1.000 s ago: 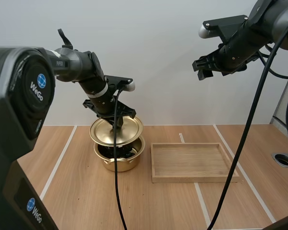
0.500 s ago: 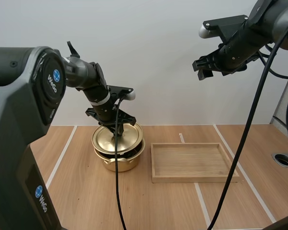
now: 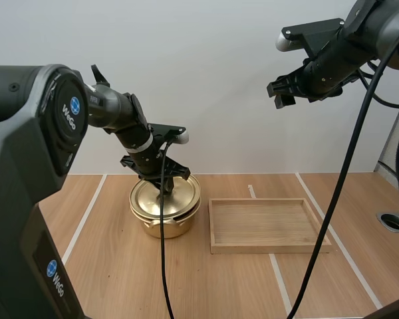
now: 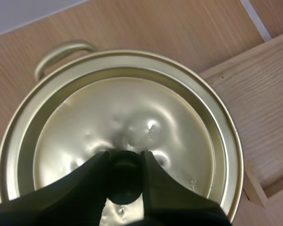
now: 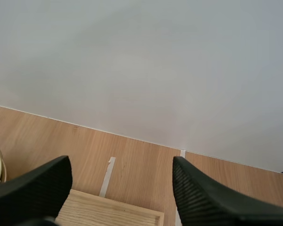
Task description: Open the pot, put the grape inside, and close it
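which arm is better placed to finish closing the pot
Left. The left gripper is shut on the knob of the lid, which sits on the pot, so it likely only has to let go. The right gripper hangs open high over the tray.

The high view looks down over the table [image 3: 113, 266]; the left wrist view sits close above the lid [image 4: 132, 108], which both share.

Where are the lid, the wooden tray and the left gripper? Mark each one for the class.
lid [image 4: 132, 103], left wrist view, on its domed gold top.
wooden tray [image 3: 266, 224], high view, on its bare floor.
left gripper [image 4: 124, 160], left wrist view, midway between its fingertips, which pinch the lid's centre.
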Available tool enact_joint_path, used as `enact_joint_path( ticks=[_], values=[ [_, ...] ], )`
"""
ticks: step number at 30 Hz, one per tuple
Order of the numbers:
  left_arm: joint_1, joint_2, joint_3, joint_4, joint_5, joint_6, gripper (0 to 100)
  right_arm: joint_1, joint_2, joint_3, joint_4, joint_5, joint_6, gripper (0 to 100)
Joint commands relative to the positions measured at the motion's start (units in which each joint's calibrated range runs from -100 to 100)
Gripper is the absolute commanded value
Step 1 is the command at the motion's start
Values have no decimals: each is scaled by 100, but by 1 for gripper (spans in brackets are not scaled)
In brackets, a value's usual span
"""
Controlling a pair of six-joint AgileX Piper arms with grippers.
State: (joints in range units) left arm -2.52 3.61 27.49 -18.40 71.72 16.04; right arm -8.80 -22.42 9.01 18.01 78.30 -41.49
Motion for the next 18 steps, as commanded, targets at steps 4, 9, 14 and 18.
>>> enact_joint_path(
  ticks=[4, 9, 14, 18],
  values=[
    [-16, -155, 57, -155, 363, 13, 0, -24, -100, -26, 50, -111, -56, 100],
    [-16, -153, 57, -40, 85, 13, 0, -24, -100, -26, 61, -112, -56, 100],
    [-16, -153, 57, 118, -69, -88, 0, -24, -100, -26, 61, -112, -56, 100],
    [-16, -153, 57, 144, -110, -98, 0, -24, -100, -26, 71, -94, -56, 100]
  ],
)
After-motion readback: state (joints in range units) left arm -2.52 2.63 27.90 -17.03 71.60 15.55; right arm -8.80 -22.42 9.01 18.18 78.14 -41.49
